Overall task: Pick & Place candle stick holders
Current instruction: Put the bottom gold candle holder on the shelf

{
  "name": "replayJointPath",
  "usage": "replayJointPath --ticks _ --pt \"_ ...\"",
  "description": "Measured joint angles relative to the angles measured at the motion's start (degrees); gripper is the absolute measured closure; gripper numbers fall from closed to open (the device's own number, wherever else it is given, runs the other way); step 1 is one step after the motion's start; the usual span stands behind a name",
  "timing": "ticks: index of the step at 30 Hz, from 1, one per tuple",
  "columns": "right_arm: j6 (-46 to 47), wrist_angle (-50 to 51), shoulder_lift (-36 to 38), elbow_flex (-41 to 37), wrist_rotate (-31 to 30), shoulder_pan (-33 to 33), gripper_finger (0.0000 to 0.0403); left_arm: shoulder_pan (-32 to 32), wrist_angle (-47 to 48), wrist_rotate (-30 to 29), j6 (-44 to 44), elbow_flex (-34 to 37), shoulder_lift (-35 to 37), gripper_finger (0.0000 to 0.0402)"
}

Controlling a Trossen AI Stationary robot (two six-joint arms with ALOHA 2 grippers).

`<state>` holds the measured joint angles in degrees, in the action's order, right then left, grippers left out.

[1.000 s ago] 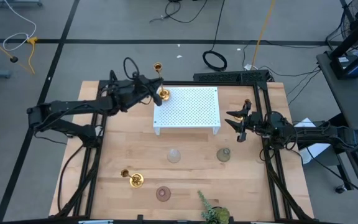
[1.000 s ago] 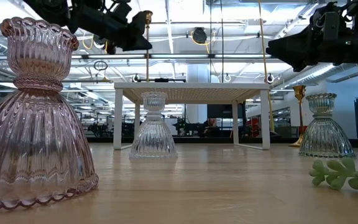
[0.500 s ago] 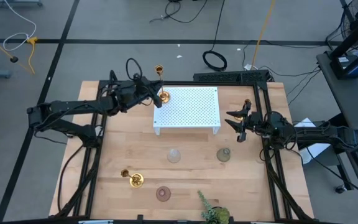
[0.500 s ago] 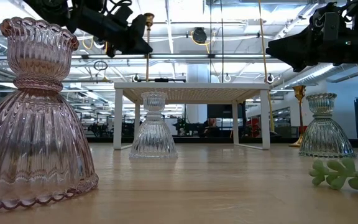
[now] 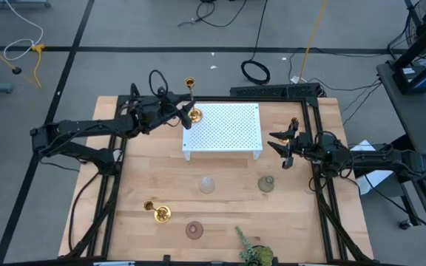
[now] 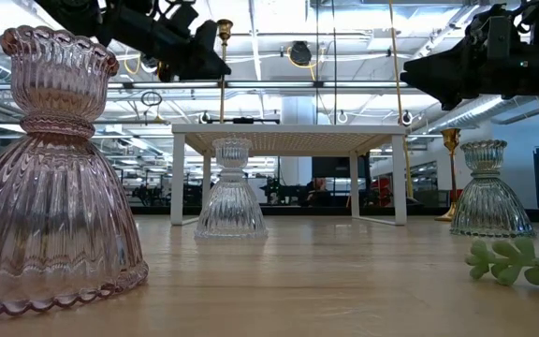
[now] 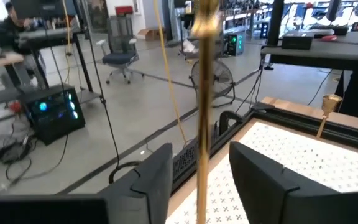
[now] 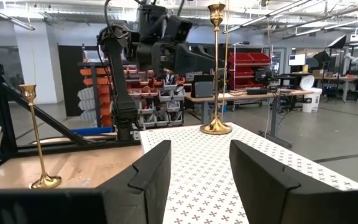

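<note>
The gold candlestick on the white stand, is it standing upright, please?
Upright: the gold candlestick stands vertical, its round base flat on the white stand.

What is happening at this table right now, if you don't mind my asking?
The left end effector is at the back left corner of the white perforated stand, its fingers either side of the stem of a gold candlestick whose base rests on the stand. The right end effector waits open over the table's right side, holding nothing. A second gold candlestick stands by the right rail and a third at front left. Three glass holders, clear, green and pink, sit in front of the stand.
</note>
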<state>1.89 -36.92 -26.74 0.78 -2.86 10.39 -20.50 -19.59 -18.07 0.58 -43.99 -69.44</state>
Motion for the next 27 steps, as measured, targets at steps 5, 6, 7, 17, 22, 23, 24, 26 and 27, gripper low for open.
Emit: replayJointPath --ticks 5,6,7,17,22,23,24,26,27 --pt "0.39 0.3 -0.02 0.0 0.12 0.0 0.0248 1.7 6.45 0.0 0.81 0.0 4.27 0.0223" --pt "0.41 0.32 -0.02 0.01 0.12 0.0 0.0248 2.09 7.69 0.01 0.93 0.0 5.51 0.0222" --pt "0.44 0.32 -0.02 0.02 0.12 0.0 0.0248 2.51 9.2 -0.02 1.34 0.0 6.71 0.0222" --pt "3.07 0.84 -0.26 0.02 3.51 0.02 0.0248 8.96 27.94 1.15 3.46 0.0 17.57 0.0222" --pt "5.71 1.22 -0.57 0.02 10.83 -0.01 0.0248 12.24 37.93 8.49 3.82 0.0 19.6 0.0222" --pt "6.1 1.23 -0.57 0.02 11.63 0.0 0.0248 12.9 39.91 9.86 3.82 0.0 19.69 0.0222" --pt "6.34 1.22 -0.57 0.02 12.01 0.0 0.0248 13.61 41.65 10.67 3.84 0.0 19.69 0.0222" --pt "6.44 1.22 -0.57 0.0 12.12 0.0 0.0248 14.91 45.05 10.79 3.88 0.0 19.66 0.0222" --pt "6.43 1.23 -0.57 0.02 12.09 0.0 0.0248 15.53 46.8 10.74 3.88 0.0 19.66 0.0222"
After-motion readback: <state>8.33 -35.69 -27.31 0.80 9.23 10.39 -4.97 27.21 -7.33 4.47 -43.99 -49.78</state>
